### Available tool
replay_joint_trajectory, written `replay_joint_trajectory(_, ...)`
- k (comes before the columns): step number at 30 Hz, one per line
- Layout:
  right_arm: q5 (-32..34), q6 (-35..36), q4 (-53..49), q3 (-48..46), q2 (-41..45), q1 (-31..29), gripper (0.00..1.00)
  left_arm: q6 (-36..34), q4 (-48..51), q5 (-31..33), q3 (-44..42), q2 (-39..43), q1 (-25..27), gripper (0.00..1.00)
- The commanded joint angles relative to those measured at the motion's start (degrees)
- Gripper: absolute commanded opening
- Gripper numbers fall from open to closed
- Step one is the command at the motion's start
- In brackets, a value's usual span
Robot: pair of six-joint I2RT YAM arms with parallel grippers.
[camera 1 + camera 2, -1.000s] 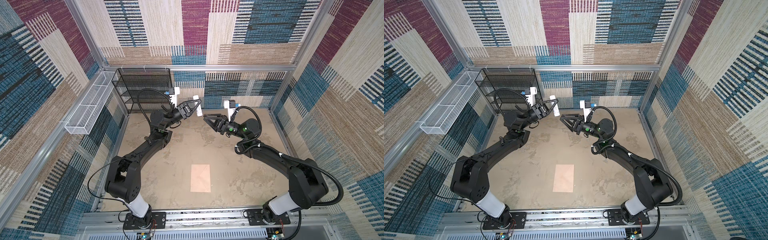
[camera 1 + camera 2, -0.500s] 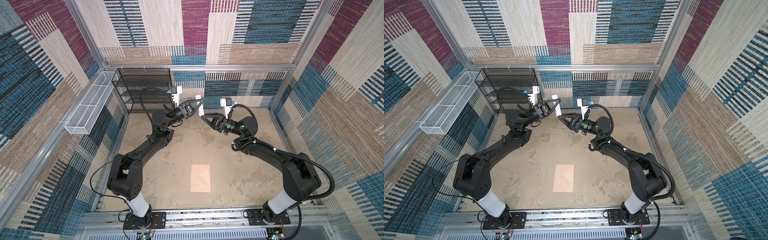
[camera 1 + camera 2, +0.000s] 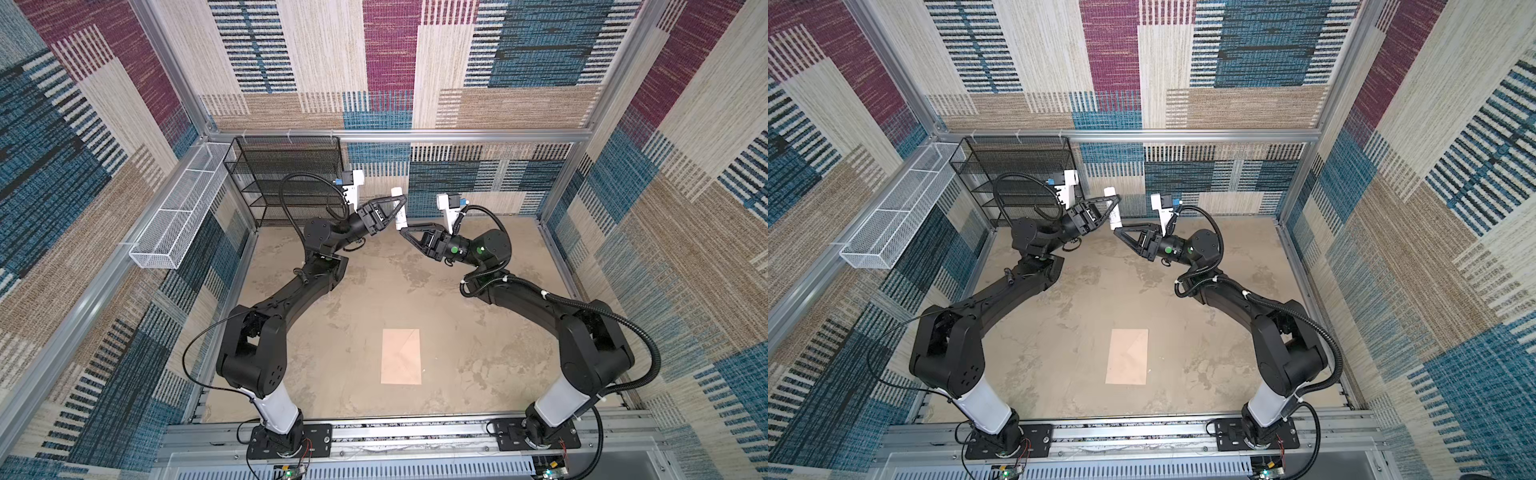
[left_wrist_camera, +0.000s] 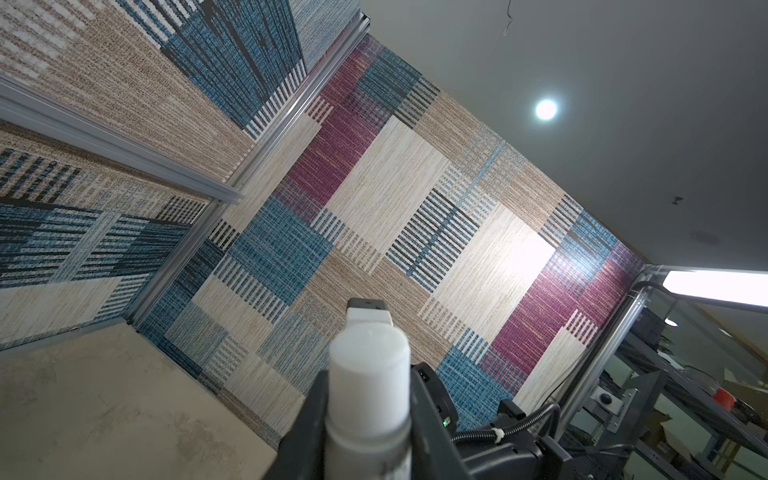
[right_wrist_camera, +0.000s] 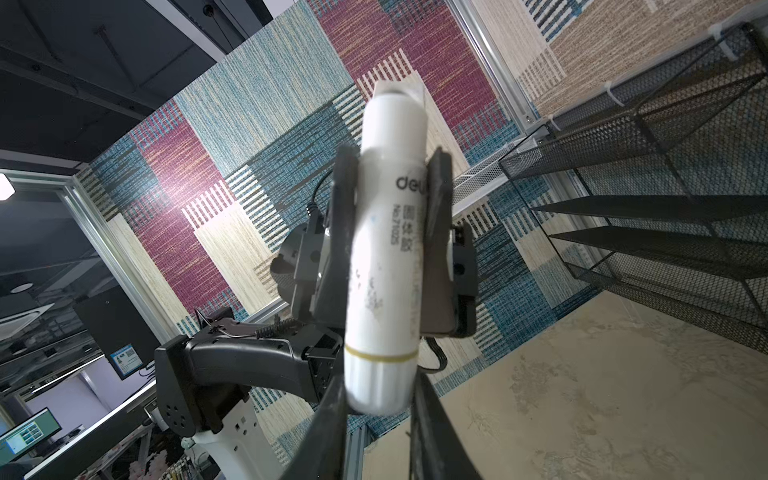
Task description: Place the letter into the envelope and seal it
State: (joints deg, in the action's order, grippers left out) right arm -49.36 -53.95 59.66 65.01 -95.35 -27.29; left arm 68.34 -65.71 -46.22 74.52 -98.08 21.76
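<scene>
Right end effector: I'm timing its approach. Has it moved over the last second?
Yes. The right end effector has edged leftward and back, nearer the black wire shelf.

I'm looking at the envelope point(image 3: 401, 356) point(image 3: 1127, 356), which lies flat on the table point(image 3: 332, 340). It is toward the front edge, about midway between the two arm bases and well apart from everything else. At the back, above the table's rear middle, the glue stick point(image 3: 400, 219) point(image 3: 1114, 218) is held in the air. The left arm's jaws clamp around its body from the left. Its nearer end sits between the right arm's jaws, which reach in from the right. Behind the left arm, in the rear left corner, stands a wire shelf rack point(image 3: 291, 174). A wire basket point(image 3: 183, 216) hangs on the left wall's rail, just beside the rack and off the table.
</scene>
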Motion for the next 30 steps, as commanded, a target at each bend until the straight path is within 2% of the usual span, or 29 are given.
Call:
replay_joint_trajectory(1, -1.5, -1.0, 2.5, 1.2, -0.1, -0.2, 0.32, -2.2, 1.6, -2.6, 0.3, -0.2, 0.1, 0.0)
replay_joint_trajectory(4, -1.3, -0.5, 1.9, 1.3, 0.1, -0.2, 0.35, -3.1, 2.8, -2.9, 0.4, -0.1, 0.2, 0.0)
replay_joint_trajectory(11, -1.8, 0.1, 0.8, 1.1, 0.6, -0.1, 0.31, -3.7, 3.6, -2.9, 0.7, -0.3, 0.1, 0.0)
replay_joint_trajectory(16, -1.4, 1.0, -0.6, -0.6, 2.2, 0.0, 0.43, -3.6, 3.7, -2.5, 0.9, -0.3, -0.3, 0.0)
replay_joint_trajectory(19, -1.2, 1.0, -0.7, -2.0, 3.3, 0.2, 0.45, -3.4, 3.5, -2.3, 1.0, -0.1, -0.5, 0.0)
replay_joint_trajectory(30, -1.8, 0.5, -0.2, -1.9, 3.3, 0.4, 0.33, -3.1, 3.2, -2.9, 0.5, 0.0, -0.3, 0.0)
